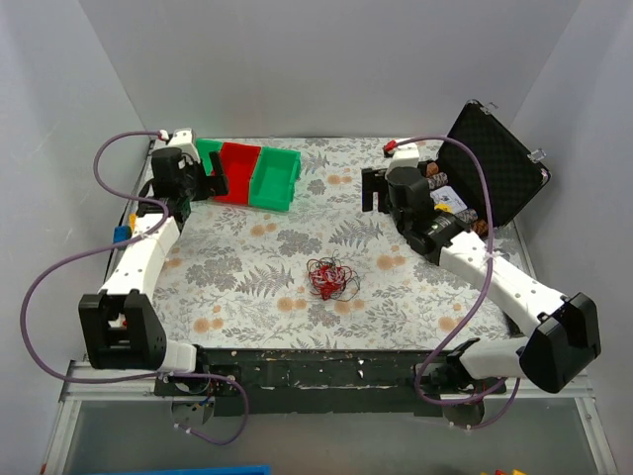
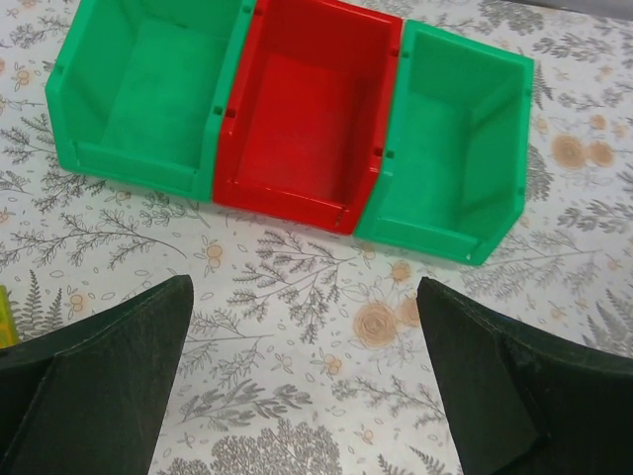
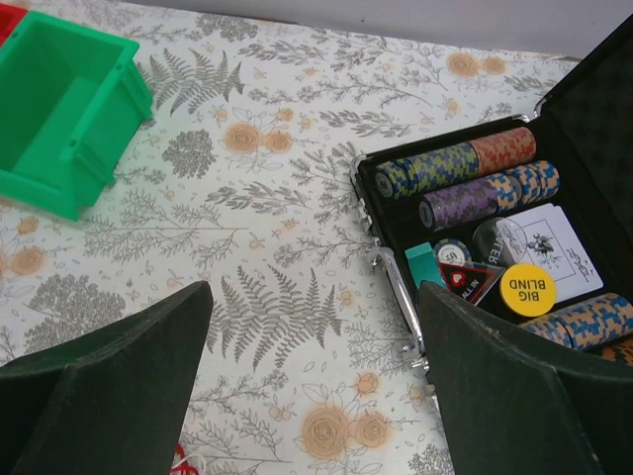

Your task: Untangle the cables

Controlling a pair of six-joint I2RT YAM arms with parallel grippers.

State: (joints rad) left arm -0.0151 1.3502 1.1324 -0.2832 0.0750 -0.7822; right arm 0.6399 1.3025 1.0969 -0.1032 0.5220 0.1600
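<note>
The cables (image 1: 331,279) are a small clump of thin red, black and white wires lying on the flowered table cover near the middle front. A red and white bit of the clump (image 3: 183,461) shows at the bottom edge of the right wrist view. My left gripper (image 1: 220,178) is open and empty at the far left, next to the bins; in its wrist view (image 2: 305,371) only table cover lies between the fingers. My right gripper (image 1: 373,190) is open and empty at the far right, well behind the clump; its wrist view (image 3: 315,381) shows bare cover between the fingers.
Three joined bins stand at the back left: green (image 1: 210,151), red (image 1: 240,173), green (image 1: 276,179), all empty in the left wrist view (image 2: 302,109). An open black poker-chip case (image 1: 497,168) lies at the back right, chips inside (image 3: 475,168).
</note>
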